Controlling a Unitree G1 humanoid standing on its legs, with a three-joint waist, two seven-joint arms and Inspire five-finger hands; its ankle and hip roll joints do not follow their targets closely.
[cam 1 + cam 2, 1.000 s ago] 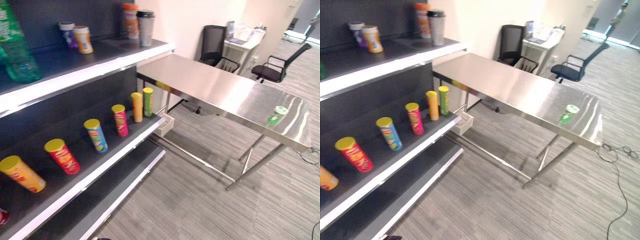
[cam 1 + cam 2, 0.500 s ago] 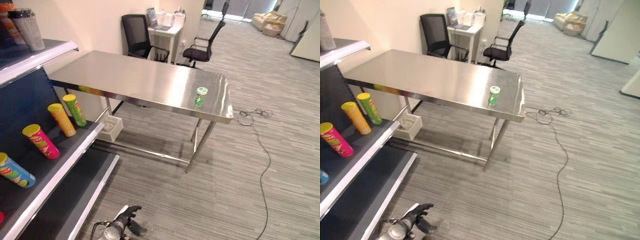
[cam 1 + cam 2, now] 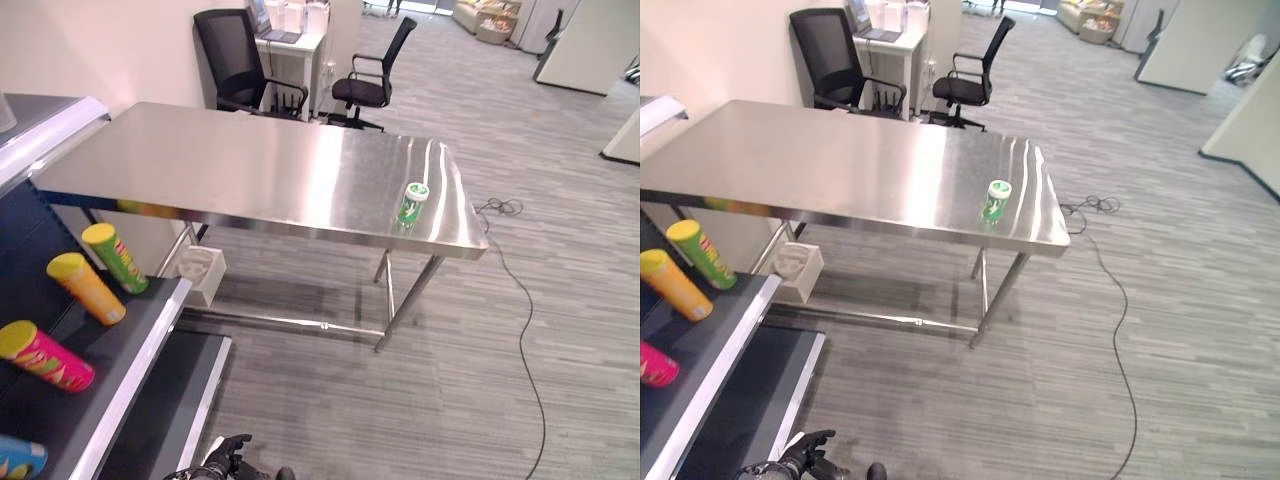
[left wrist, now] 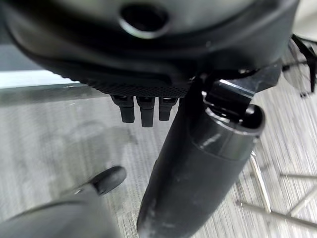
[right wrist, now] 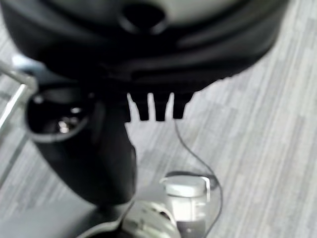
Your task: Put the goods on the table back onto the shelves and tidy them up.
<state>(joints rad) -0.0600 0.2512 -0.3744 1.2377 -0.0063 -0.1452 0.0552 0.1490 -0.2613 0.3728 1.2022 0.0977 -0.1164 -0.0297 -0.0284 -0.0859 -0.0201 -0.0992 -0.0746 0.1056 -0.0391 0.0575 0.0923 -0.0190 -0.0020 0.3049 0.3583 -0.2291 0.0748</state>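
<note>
A green can (image 3: 413,203) is set near the worktop (image 3: 250,165) edge; it could be knocked off. Both robot hands (image 4: 143,106) (image 5: 153,106) hang released, nothing held.

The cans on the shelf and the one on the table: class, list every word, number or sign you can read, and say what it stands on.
No text can be read.
Green can, upright on the steel table: print too small and blurred.
Green, orange and pink shelf cans, standing on the dark shelf: patterned labels, lettering blurred.
Blue can: mostly cut off, unreadable.
</note>
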